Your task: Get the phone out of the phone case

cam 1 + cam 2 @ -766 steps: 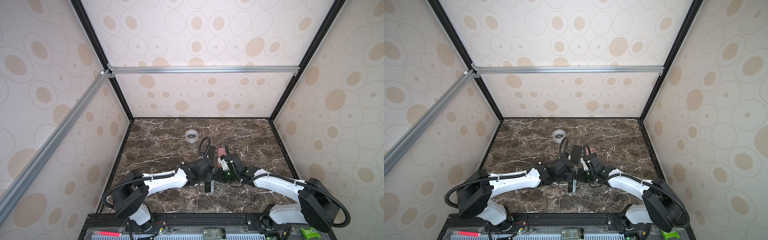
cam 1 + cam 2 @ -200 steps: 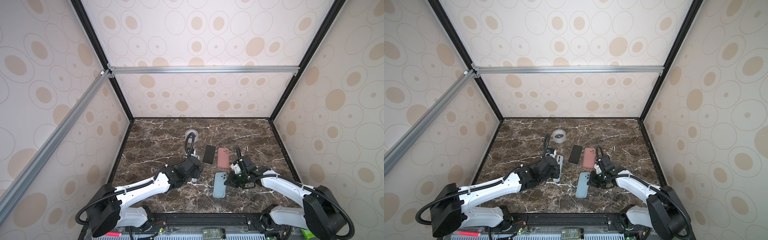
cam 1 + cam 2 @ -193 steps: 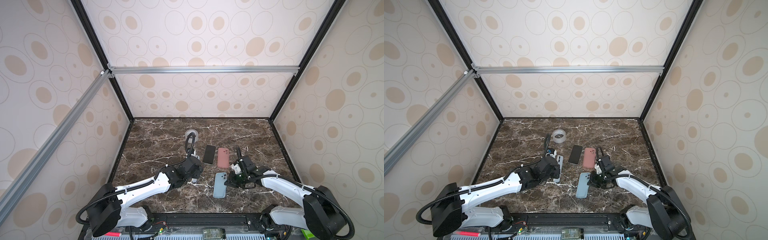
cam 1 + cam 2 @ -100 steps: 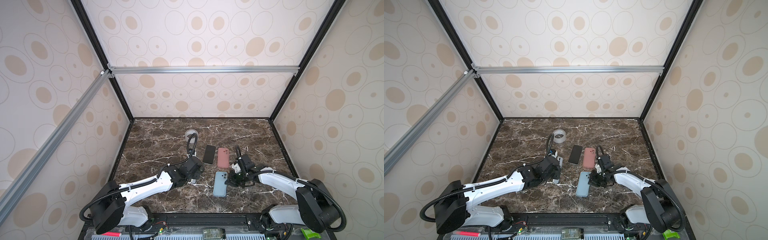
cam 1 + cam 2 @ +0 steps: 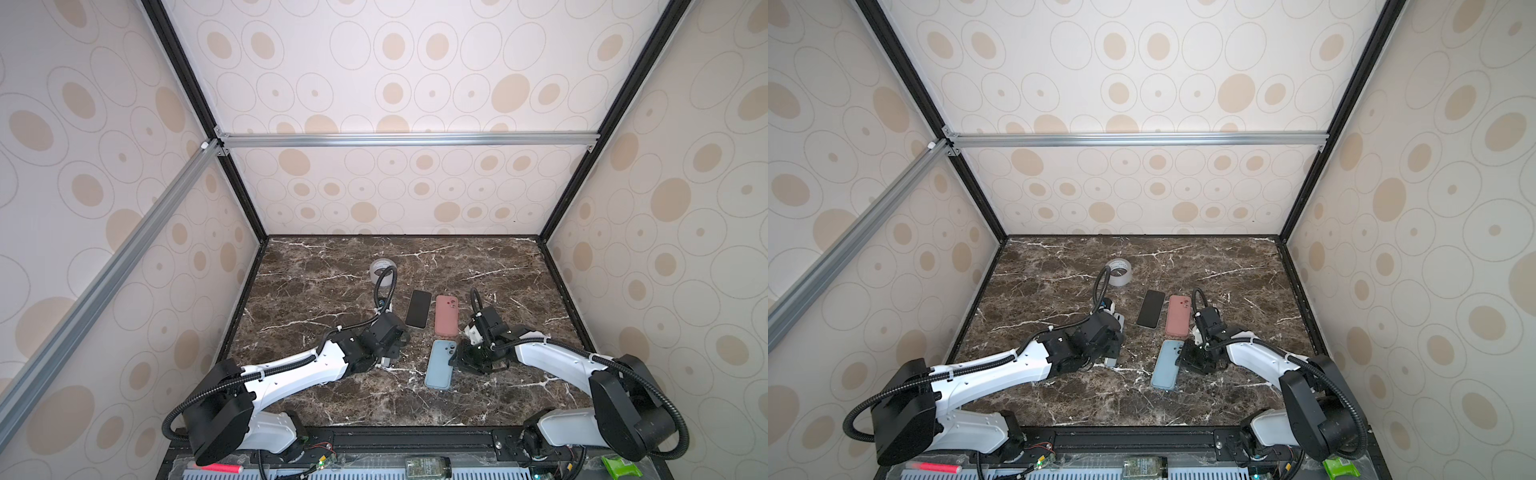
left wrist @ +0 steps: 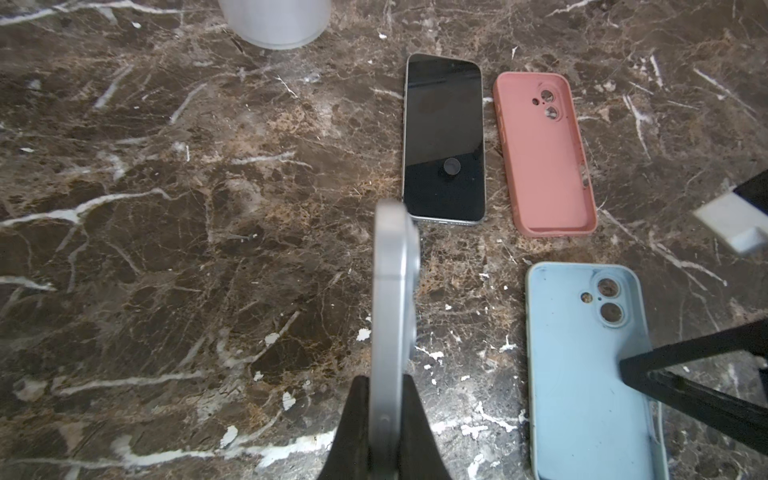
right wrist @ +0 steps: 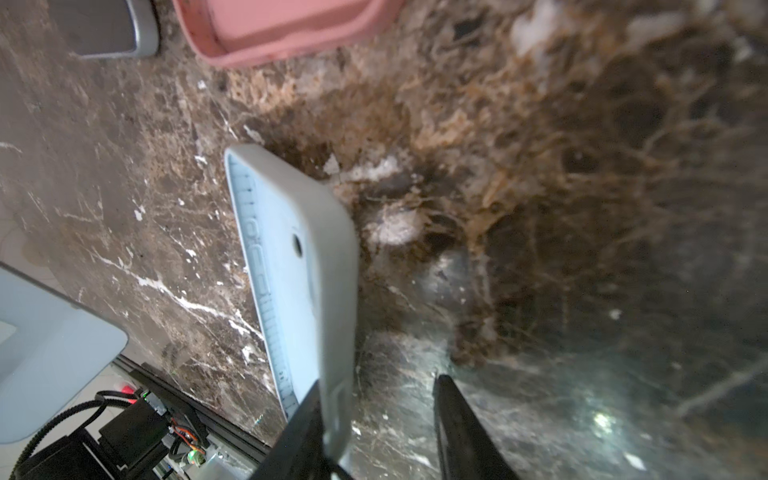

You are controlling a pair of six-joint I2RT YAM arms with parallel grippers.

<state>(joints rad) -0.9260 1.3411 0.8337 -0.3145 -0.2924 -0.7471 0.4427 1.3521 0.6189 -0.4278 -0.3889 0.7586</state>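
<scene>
Quick update: my right gripper (image 7: pixel 378 384) just let go. Its jaws are now partway apart, one finger grazing the blue case (image 5: pixel 439 365), which lies flat toward the table's (image 5: pixel 316 291) front edge. My left gripper (image 6: pixel 384 415) is clamped on the phone (image 6: pixel 392 291), held edge-on mid-table, so I reckon it's out. The black phone (image 5: pixel 418 308) and pink case (image 5: pixel 447 314) crowd behind, and there's bare room toward the left edge.

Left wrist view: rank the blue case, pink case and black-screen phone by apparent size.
1. blue case, nearest the camera and cut off by the frame edge.
2. pink case and black-screen phone: near alike, unranked.
</scene>
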